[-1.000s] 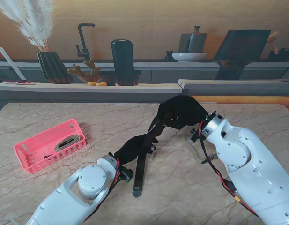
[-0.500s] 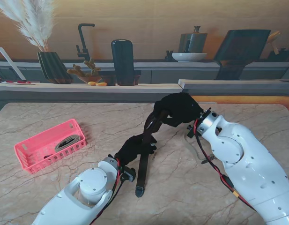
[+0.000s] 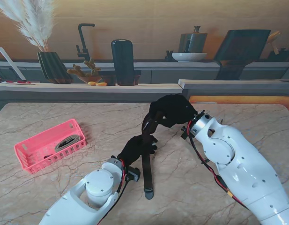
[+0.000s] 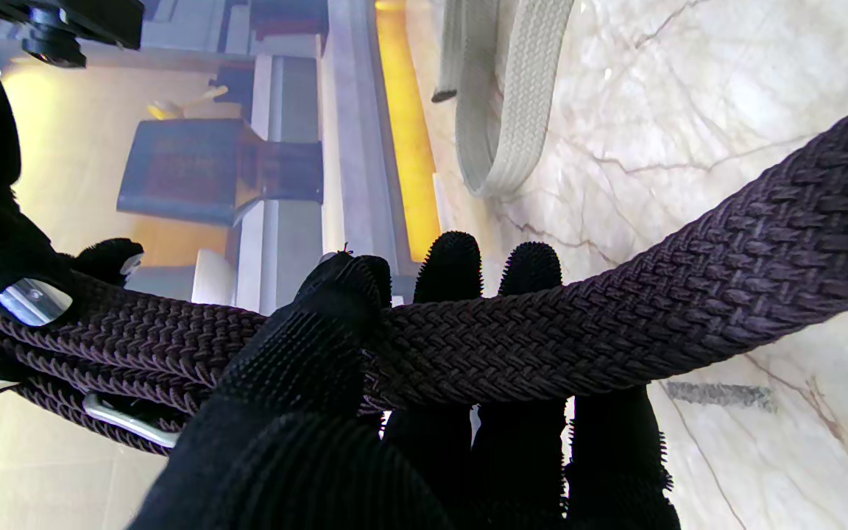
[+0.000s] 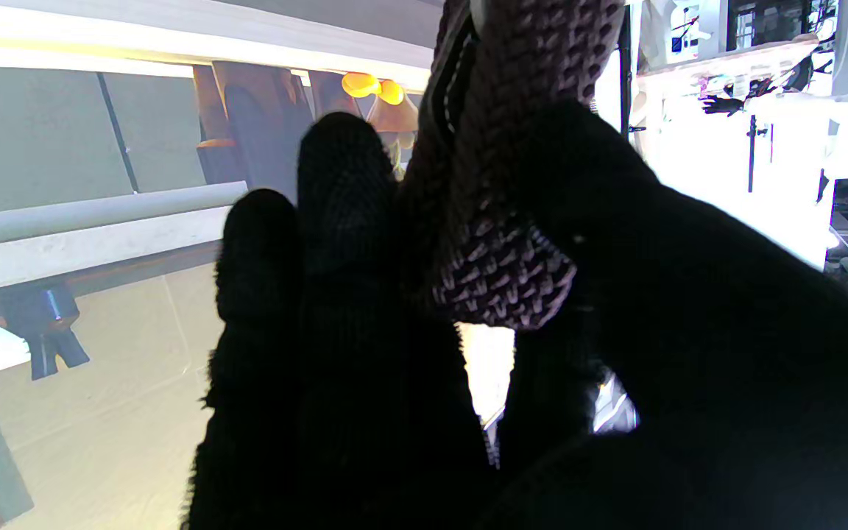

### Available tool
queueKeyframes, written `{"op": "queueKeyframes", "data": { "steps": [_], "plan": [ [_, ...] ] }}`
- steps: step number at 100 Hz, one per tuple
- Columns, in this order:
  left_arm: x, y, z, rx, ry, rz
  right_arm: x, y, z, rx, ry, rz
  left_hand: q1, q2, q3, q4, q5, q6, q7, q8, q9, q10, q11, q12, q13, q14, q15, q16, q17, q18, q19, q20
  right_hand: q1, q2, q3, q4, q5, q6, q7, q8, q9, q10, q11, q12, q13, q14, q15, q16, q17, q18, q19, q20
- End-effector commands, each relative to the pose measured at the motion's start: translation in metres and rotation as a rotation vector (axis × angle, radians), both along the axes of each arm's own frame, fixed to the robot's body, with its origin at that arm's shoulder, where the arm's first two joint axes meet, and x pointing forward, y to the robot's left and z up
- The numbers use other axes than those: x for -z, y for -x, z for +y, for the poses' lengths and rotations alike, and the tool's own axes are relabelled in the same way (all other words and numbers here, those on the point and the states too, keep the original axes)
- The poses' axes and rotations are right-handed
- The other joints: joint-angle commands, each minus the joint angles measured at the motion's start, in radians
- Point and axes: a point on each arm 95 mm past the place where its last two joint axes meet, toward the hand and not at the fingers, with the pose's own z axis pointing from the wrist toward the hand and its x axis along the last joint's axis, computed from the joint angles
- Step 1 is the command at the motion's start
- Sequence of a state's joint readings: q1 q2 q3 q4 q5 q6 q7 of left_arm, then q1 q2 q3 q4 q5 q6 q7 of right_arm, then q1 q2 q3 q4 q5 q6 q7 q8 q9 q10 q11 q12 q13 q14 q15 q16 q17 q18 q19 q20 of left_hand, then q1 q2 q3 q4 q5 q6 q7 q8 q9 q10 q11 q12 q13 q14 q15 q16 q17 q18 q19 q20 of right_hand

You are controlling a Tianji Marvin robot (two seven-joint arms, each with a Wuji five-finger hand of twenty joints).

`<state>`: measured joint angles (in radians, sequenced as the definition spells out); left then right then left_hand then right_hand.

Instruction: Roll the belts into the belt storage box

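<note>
marble table (image 3: 50,117), kitchen shelf behind. pink box (image 3: 49,144) far left, one rolled belt inside. right hand (image 3: 174,110) clamped on coiled end of dark belt (image 3: 146,173), now shifted left over last second. left hand (image 3: 137,147) pinching strap just nearer me; tail slid right. rolling underway, box well apart.
</note>
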<state>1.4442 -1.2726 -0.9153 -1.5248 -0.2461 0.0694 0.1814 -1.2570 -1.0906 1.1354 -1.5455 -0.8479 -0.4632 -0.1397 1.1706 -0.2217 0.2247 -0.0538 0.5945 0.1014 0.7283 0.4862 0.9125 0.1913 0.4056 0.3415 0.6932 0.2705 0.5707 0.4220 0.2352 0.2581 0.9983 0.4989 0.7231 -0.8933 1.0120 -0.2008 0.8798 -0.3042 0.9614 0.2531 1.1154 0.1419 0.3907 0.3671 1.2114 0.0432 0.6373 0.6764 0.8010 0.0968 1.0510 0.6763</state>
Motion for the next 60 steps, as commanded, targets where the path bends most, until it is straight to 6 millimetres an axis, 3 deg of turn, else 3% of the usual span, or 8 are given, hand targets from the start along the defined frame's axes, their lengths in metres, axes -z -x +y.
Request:
{"op": "queueKeyframes", "data": {
  "steps": [1,8,12,14,17,20,28,60],
  "plan": [
    [-0.003,0.001,-0.01,-0.015,0.024,0.011,-0.001,0.001,0.004,-0.001,-0.011,-0.009,0.003,0.019,-0.004,-0.021,-0.023,-0.023,0.008,-0.004,-0.022,-0.001,0.025,-0.016,-0.025,0.001,0.024,0.0,-0.016,-0.012,0.036,0.02,0.089,0.074,0.081,0.07,0.056,0.035,0.123,0.045,0.074,-0.072,0.125,0.026,0.031,-0.059,0.009,0.01,-0.002,-0.037,0.009,0.025],
    [-0.004,0.001,-0.013,-0.033,0.046,0.023,0.001,0.0,0.005,0.006,-0.013,-0.012,-0.018,0.02,-0.022,-0.021,-0.053,-0.024,-0.01,-0.014,-0.057,-0.001,0.015,-0.019,-0.052,0.002,0.016,-0.002,-0.032,-0.016,0.028,0.018,0.089,0.075,0.08,0.07,0.055,0.035,0.123,0.045,0.074,-0.073,0.126,0.025,0.031,-0.059,0.009,0.01,-0.002,-0.037,0.009,0.025],
    [-0.004,0.001,-0.014,-0.042,0.063,0.027,0.004,0.0,0.005,0.012,-0.013,-0.014,-0.056,0.016,-0.033,0.001,-0.08,-0.027,-0.031,-0.02,-0.084,-0.006,0.013,-0.02,-0.07,0.001,0.01,-0.004,-0.042,-0.014,0.021,0.016,0.088,0.076,0.079,0.07,0.054,0.032,0.122,0.045,0.073,-0.072,0.127,0.024,0.031,-0.06,0.009,0.009,-0.001,-0.038,0.009,0.025],
    [-0.005,0.001,-0.015,-0.046,0.072,0.029,0.005,0.0,0.006,0.015,-0.014,-0.014,-0.091,0.017,-0.023,0.013,-0.093,-0.029,-0.048,-0.019,-0.103,-0.008,0.008,-0.022,-0.082,0.001,0.003,-0.004,-0.047,-0.013,0.014,0.013,0.088,0.076,0.079,0.071,0.054,0.033,0.122,0.045,0.073,-0.074,0.127,0.024,0.031,-0.06,0.009,0.009,-0.001,-0.038,0.009,0.025],
    [-0.005,0.002,-0.017,-0.05,0.09,0.033,0.007,0.0,0.006,0.02,-0.016,-0.014,-0.185,0.01,0.05,0.003,-0.113,-0.031,-0.099,0.007,-0.136,-0.009,-0.002,-0.027,-0.11,-0.002,-0.019,0.001,-0.06,-0.012,0.002,0.01,0.089,0.077,0.079,0.071,0.053,0.032,0.122,0.046,0.073,-0.074,0.127,0.024,0.031,-0.061,0.008,0.009,0.0,-0.038,0.009,0.025],
    [-0.006,0.002,-0.018,-0.054,0.109,0.037,0.009,0.0,0.006,0.025,-0.02,-0.013,-0.221,0.019,0.048,0.001,-0.129,-0.028,-0.114,0.007,-0.153,-0.009,-0.007,-0.029,-0.124,-0.005,-0.027,0.0,-0.065,-0.012,-0.002,0.008,0.088,0.078,0.078,0.071,0.052,0.032,0.122,0.046,0.072,-0.074,0.128,0.024,0.032,-0.06,0.009,0.009,0.0,-0.039,0.009,0.025],
    [-0.008,0.003,-0.022,-0.07,0.162,0.043,0.015,0.0,0.007,0.038,-0.031,-0.011,-0.315,0.062,0.01,0.025,-0.201,-0.031,-0.174,-0.012,-0.22,-0.011,-0.027,-0.033,-0.165,-0.018,-0.06,-0.006,-0.083,-0.012,-0.024,-0.001,0.088,0.08,0.076,0.072,0.051,0.031,0.123,0.046,0.071,-0.073,0.129,0.023,0.033,-0.063,0.008,0.008,0.001,-0.04,0.009,0.024],
    [-0.016,0.002,-0.031,-0.182,0.362,0.022,0.042,0.01,0.015,0.05,-0.069,0.0,-0.515,-0.061,-0.142,0.021,-0.402,-0.079,-0.234,-0.035,-0.378,-0.072,-0.071,-0.046,-0.218,-0.107,-0.171,-0.023,-0.093,-0.021,-0.086,-0.033,0.079,0.096,0.061,0.078,0.04,0.004,0.125,0.055,0.07,-0.082,0.138,0.017,0.037,-0.076,0.008,0.006,0.007,-0.051,0.013,0.021]
  ]
}}
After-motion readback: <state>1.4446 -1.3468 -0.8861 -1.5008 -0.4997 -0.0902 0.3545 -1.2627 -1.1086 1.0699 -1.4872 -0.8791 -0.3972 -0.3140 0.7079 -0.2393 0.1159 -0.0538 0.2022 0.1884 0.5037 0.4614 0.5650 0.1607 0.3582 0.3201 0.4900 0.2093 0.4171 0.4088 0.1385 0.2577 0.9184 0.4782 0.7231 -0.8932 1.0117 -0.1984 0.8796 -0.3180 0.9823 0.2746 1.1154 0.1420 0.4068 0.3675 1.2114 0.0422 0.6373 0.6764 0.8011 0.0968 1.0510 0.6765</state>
